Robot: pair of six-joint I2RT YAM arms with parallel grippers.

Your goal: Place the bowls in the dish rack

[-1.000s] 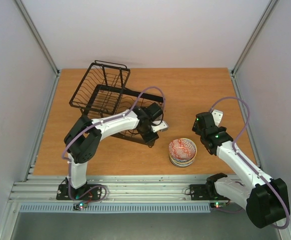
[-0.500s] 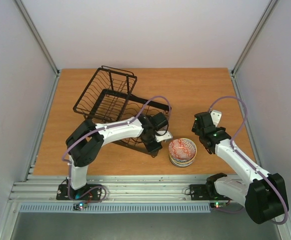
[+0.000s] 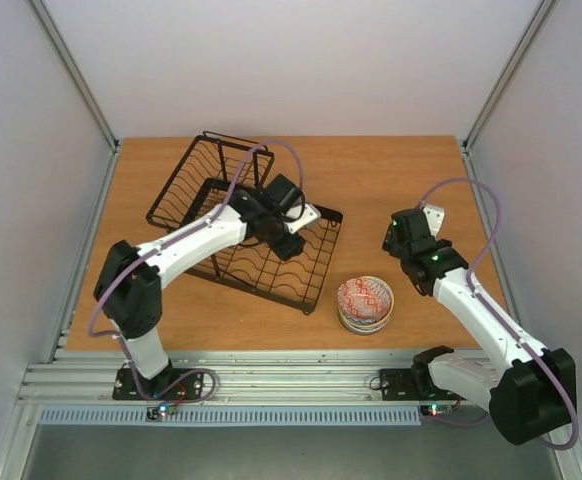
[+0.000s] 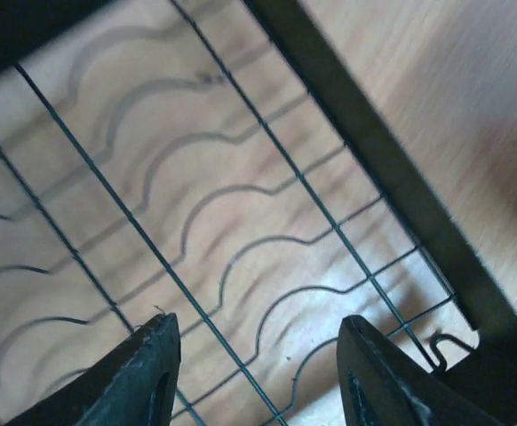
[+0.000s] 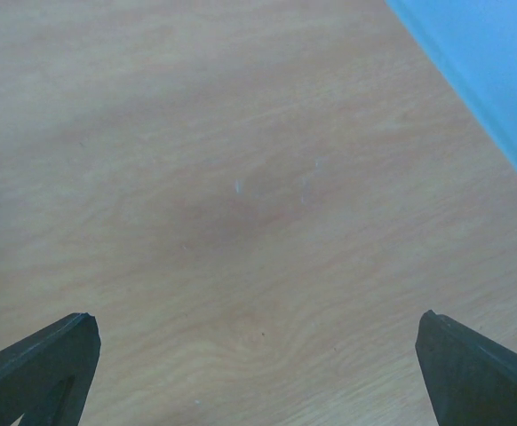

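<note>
Wood table (image 3: pixel 401 170) is the biggest thing here, and both arms are bolted at its near edge. The left arm (image 3: pixel 186 245) bends at its elbow low on the left. Then it stretches far out and to the right, over the dish rack (image 3: pixel 323 262). The left gripper (image 4: pixel 257 321) points down at the wavy wires of the rack floor, close to the dark right rim. Its two fingers are spread apart and hold nothing.

The right arm (image 3: pixel 481 315) goes out to the right from its base to a low elbow, then reaches forward and well to the left. The right gripper (image 5: pixel 257 318) hangs over bare wood with its fingers spread very wide, and it holds nothing too.

The dish rack is black wire and sits slanted on the left half of the table, with its tall basket end far away. The bowls (image 3: pixel 365 303) sit in one stack on the table, outside the rack, just right of its near corner. The top bowl is red and white.
</note>
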